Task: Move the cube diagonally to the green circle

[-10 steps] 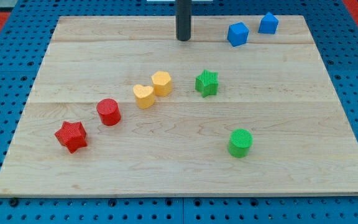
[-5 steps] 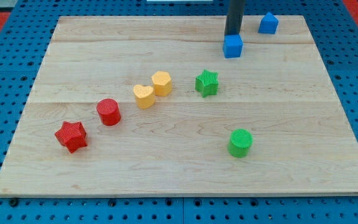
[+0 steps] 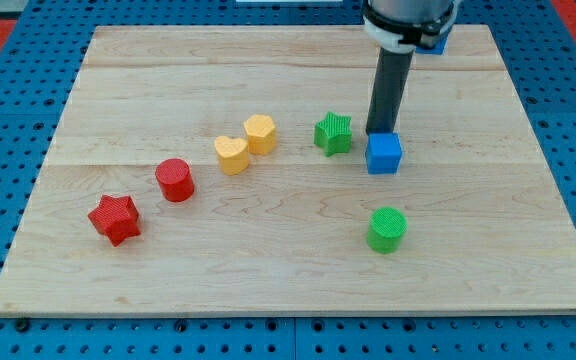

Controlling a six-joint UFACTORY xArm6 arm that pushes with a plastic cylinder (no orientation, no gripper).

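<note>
The rod's tip (image 3: 380,134) touches the blue cube's (image 3: 384,154) top edge; no pincer shows. The cube sits above the green circle (image 3: 387,229), bare worktop (image 3: 268,270) between them

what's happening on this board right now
The arm's rod is pushing the blue cube down the board towards the green circle. My tip sits right against the cube's top side. The cube lies just to the right of the green star, with open board between it and the circle. The red and yellow blocks on the left sit untouched.
</note>
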